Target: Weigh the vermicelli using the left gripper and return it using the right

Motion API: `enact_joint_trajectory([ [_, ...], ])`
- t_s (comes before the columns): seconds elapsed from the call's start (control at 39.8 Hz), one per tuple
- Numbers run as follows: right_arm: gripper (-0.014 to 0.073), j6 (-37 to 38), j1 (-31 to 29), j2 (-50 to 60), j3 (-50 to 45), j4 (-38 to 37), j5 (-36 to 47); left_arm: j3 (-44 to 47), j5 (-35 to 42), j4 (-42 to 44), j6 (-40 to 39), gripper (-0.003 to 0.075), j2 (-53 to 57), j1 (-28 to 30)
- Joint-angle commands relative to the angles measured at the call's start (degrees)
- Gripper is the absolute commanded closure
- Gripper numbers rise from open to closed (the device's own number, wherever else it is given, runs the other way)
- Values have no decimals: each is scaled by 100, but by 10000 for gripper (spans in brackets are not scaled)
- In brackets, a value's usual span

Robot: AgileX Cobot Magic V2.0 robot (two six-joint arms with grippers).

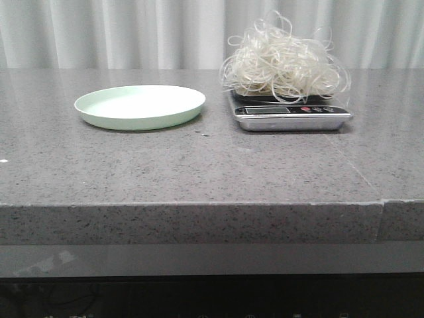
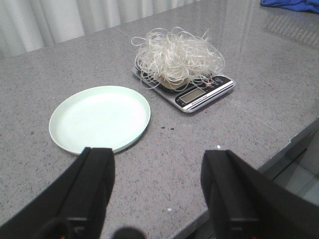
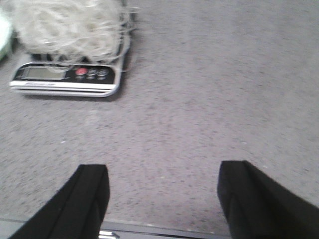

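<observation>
The vermicelli [image 1: 283,61], a fluffy whitish tangle of thin strands, sits on a small silver kitchen scale [image 1: 291,114] at the back right of the table. It also shows in the left wrist view [image 2: 177,55] and the right wrist view [image 3: 70,25]. The pale green plate [image 1: 140,106] lies empty to the left of the scale. My left gripper [image 2: 158,167] is open and empty, held over the table's front edge near the plate [image 2: 99,118]. My right gripper [image 3: 163,184] is open and empty, over the front edge to the right of the scale [image 3: 67,79]. Neither gripper shows in the front view.
The grey speckled stone table [image 1: 199,165] has a front edge close to both grippers. A white curtain [image 1: 132,33] hangs behind the table. A blue cloth [image 2: 294,5] lies at the far corner in the left wrist view.
</observation>
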State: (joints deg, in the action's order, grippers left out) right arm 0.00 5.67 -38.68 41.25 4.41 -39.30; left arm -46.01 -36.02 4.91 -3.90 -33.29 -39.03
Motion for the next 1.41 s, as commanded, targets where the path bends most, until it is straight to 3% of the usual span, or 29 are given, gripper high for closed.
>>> enact_joint_trajectory([
  [0.0,25,-207,236,-171,298,119,350,-57,355,-58,-46,248,171,-57],
  [0.53,25,-307,1613,-2470,2221,119,461,-47,346,-58,-46,248,206,-57],
  [1.03,25,-373,1668,-5084,4475,37,562,-47,346,-58,-46,248,206,-57],
  [1.38,25,-394,1668,-6193,5328,-748,562,-47,346,-58,-46,248,206,-57],
])
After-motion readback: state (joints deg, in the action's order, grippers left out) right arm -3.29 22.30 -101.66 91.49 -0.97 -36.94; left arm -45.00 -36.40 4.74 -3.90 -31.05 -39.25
